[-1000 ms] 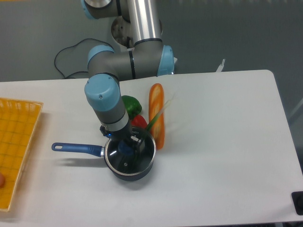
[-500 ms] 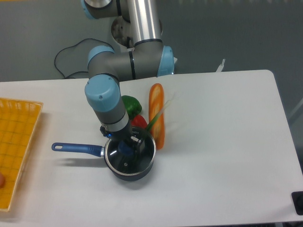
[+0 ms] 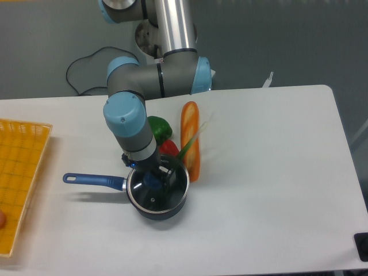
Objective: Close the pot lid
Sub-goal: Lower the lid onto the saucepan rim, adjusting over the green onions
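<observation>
The dark pot (image 3: 158, 208) stands on the white table with its blue handle (image 3: 95, 180) pointing left. The clear glass pot lid (image 3: 164, 192) lies flat on the pot's rim, its blue knob (image 3: 151, 180) in the centre. My gripper (image 3: 152, 175) reaches straight down over the lid. Its dark fingers (image 3: 167, 175) stand on either side of the knob, slightly apart from it, so it looks open. The arm hides the back edge of the pot.
A long orange bread loaf (image 3: 190, 139), a red vegetable (image 3: 169, 148), a green pepper (image 3: 159, 127) and a green stalk (image 3: 190, 145) lie just behind the pot. A yellow basket (image 3: 17, 178) sits at the table's left edge.
The arm has not moved. The blue knob shows a little more between the fingers now, as if the fingers have eased apart.
</observation>
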